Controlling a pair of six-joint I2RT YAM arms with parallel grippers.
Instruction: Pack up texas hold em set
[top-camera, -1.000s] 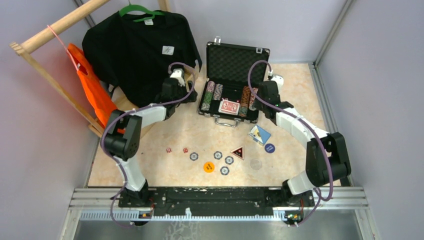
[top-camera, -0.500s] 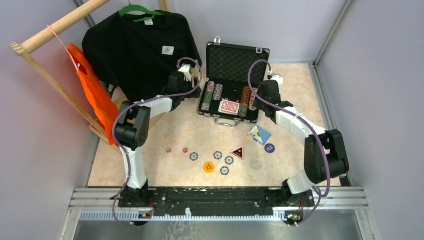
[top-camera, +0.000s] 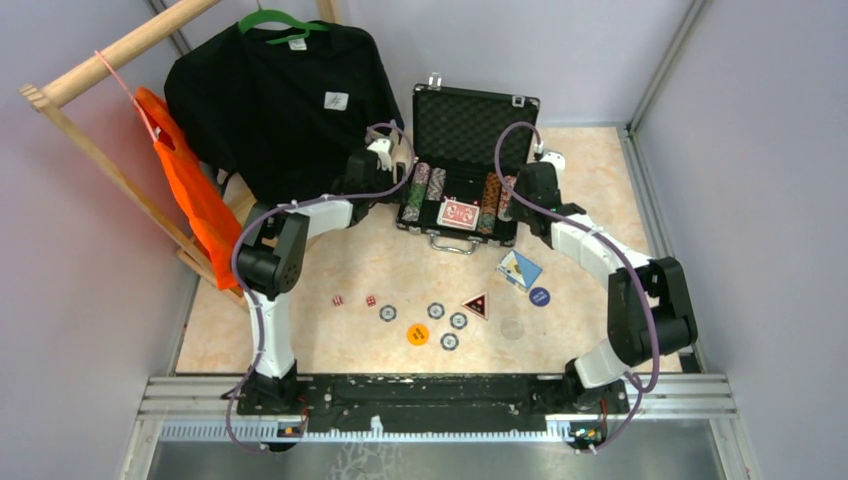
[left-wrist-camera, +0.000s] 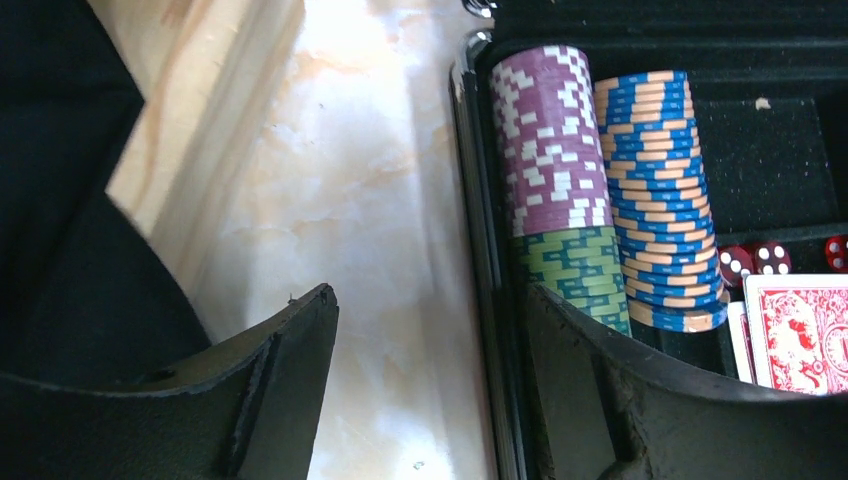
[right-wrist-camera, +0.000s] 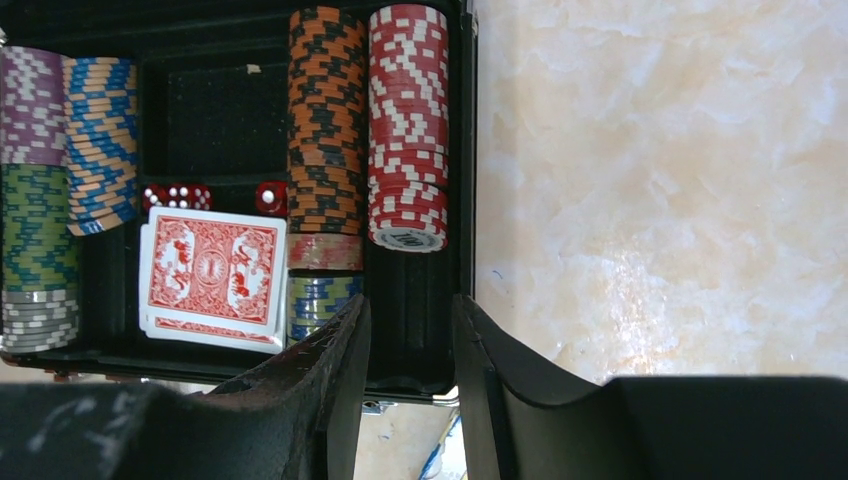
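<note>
The black case stands open at the back, its foam lid upright. Inside lie rows of striped chips, red-backed cards and red dice. My left gripper is open and straddles the case's left wall. My right gripper is partly open over the case's front right corner, nothing pinched. Loose on the table are two dice, several chips, an orange token, a triangular token and a blue token.
A black T-shirt on a green hanger and an orange bag hang from a wooden rack at the back left, close to my left arm. A blue-yellow card and a clear disc lie right of centre.
My left gripper has moved right, from beside the T-shirt to the case's left wall, and its jaws have narrowed a little. The right gripper has barely moved.
</note>
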